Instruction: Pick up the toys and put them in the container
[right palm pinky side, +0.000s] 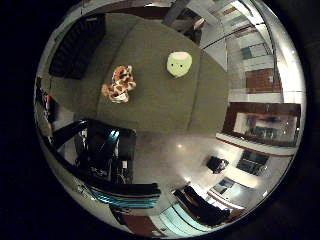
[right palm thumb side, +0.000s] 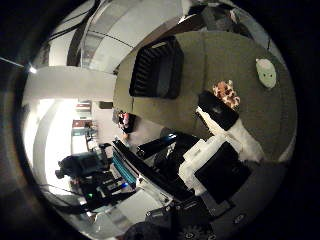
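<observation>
On the olive-green table (right palm pinky side: 160, 100) lie two toys, well apart from the hand — a spotted giraffe plush (right palm pinky side: 120, 84) and, near it, a pale green round plush (right palm pinky side: 179, 63). Farther along the same table sits the black ribbed container (right palm thumb side: 157, 67). From the palm, the hand (right palm thumb side: 217, 150) reaches out with straight fingers, holding nothing.

From my station I can read no text, label, number or sign in either palm view; nothing on the worktop (right palm pinky side: 165, 100) carries print that I can make out.
</observation>
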